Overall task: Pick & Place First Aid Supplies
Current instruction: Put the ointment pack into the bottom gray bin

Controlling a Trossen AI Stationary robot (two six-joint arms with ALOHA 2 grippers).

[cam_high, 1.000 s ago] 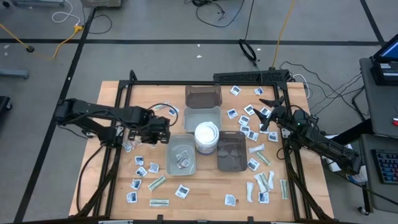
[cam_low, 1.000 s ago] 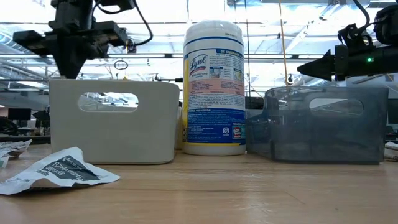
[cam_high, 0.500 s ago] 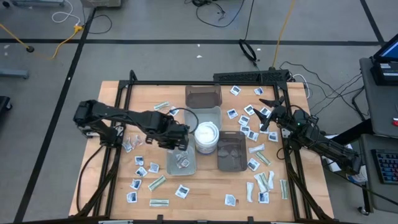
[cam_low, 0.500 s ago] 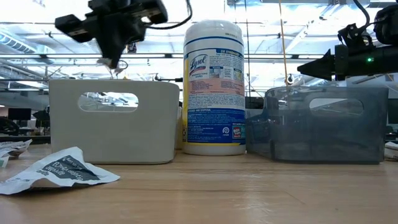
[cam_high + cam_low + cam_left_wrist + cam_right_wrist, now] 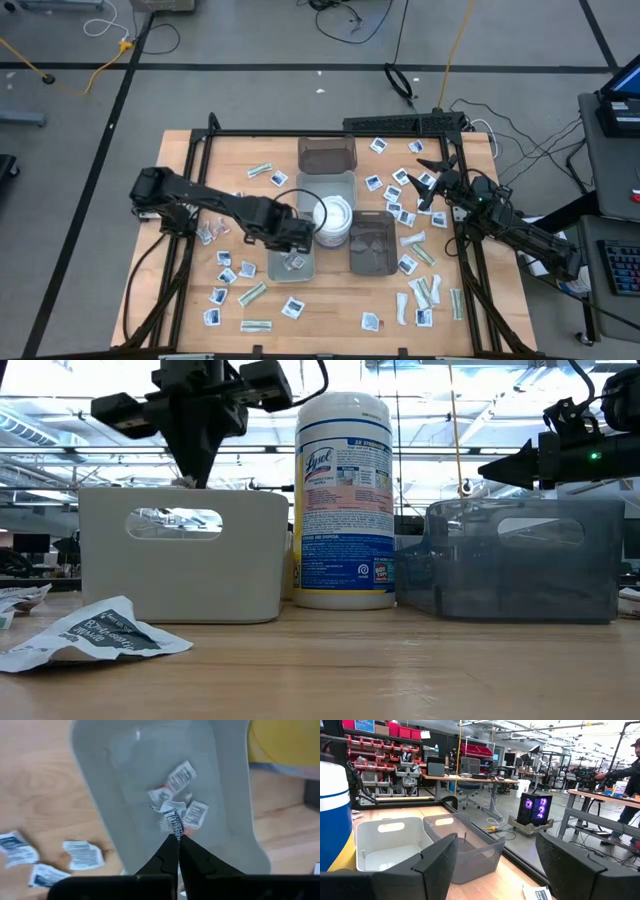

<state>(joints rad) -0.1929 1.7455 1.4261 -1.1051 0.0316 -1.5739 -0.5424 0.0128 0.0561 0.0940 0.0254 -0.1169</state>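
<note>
Left gripper [image 5: 177,837] hangs right over the grey tray [image 5: 276,262], fingers clenched tight on 1 small white packet [image 5: 173,819] pinched at the very tips, just above several packets [image 5: 182,776] already lying on the tray floor. The white wipes tub [image 5: 332,221] stands just beside that tray, with a dark tray [image 5: 372,243] on its other side. Right gripper [image 5: 424,184] waits by the table's far right edge, fingers spread and empty, loose packets [image 5: 404,217] scattered near it
</note>
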